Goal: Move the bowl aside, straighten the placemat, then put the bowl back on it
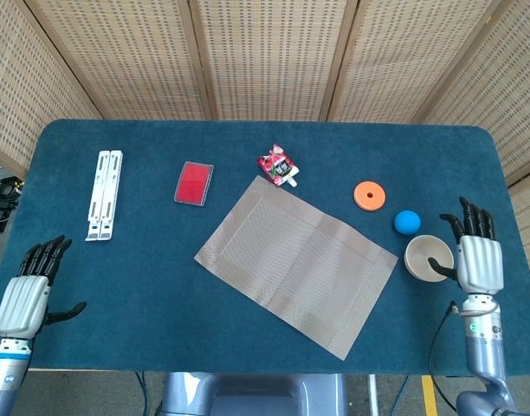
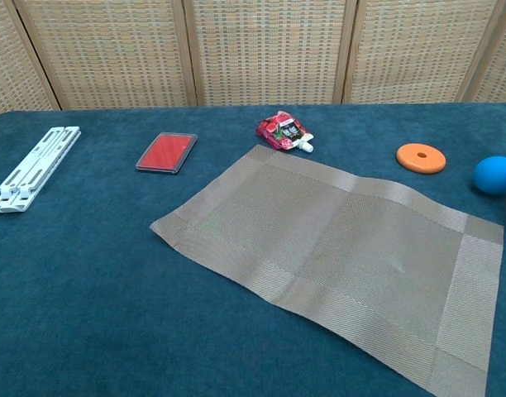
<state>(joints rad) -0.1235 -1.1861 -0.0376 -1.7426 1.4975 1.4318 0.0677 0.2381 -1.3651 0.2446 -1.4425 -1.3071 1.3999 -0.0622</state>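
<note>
Our left hand hangs off the bench's near corner, fingers apart, holding nothing — it has no part here. The placemat lies flat but skewed mid-bench. Right of it sits the bowl, moved aside; our right hand waits beside it — spread and empty.

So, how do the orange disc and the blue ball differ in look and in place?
The orange disc is flat with a hole in its middle; the blue ball is round and whole. The orange disc lies farther toward the screens, while the blue ball sits nearer the bowl. Both rest on the blue table, right of the placemat, touching nothing.
</note>
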